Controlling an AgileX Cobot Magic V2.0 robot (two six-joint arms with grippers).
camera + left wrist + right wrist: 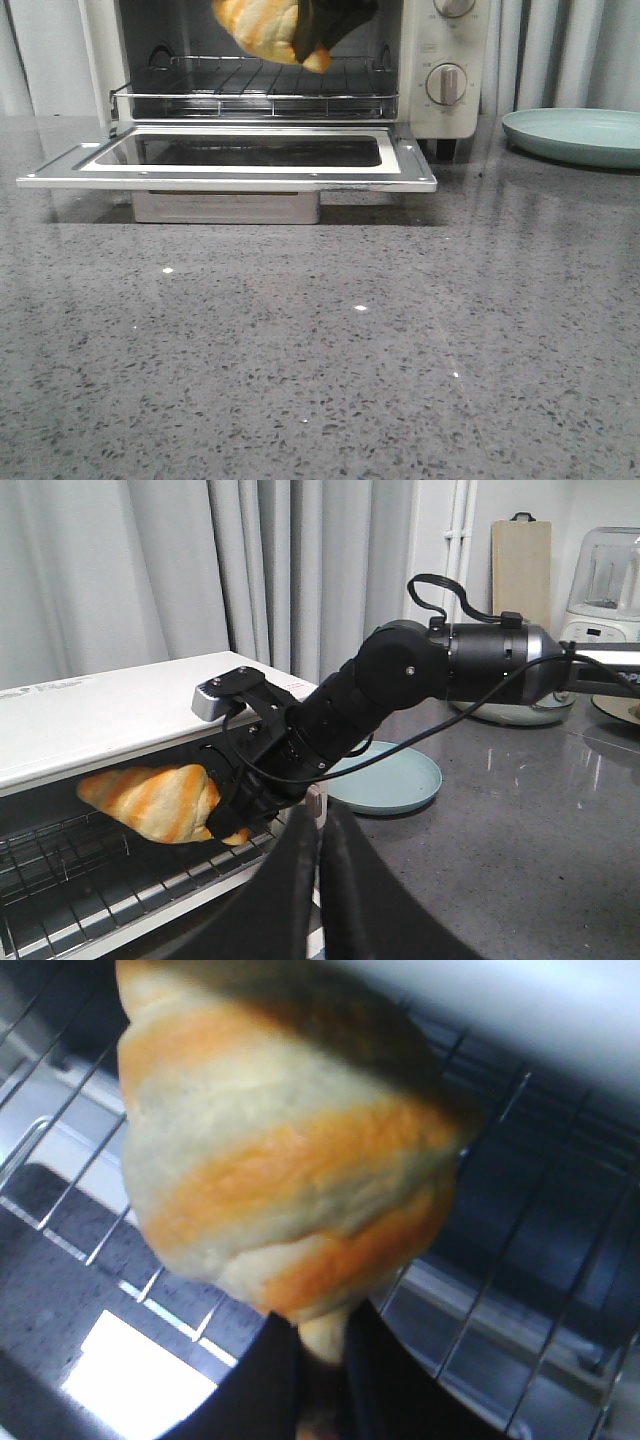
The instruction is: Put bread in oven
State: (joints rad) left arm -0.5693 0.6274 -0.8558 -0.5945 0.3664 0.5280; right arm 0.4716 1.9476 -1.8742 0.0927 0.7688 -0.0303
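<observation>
The right arm [450,670] reaches in level from the side, its black wrist bent downward toward the right gripper [222,818]. A cable loops along the forearm and a small grey camera block sits atop the wrist. The gripper's fingers [275,1380] are clamped on one tapered end of the bread [155,798], holding it in the air. The left gripper [320,880] has its dark fingers pressed together with nothing between them.

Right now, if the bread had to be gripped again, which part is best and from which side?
Probably the tapered end of the bread, where the right gripper pinches it now. That tip is narrow enough for the fingers; the middle bulges wide. Come from the open front of the oven, above the rack.
</observation>
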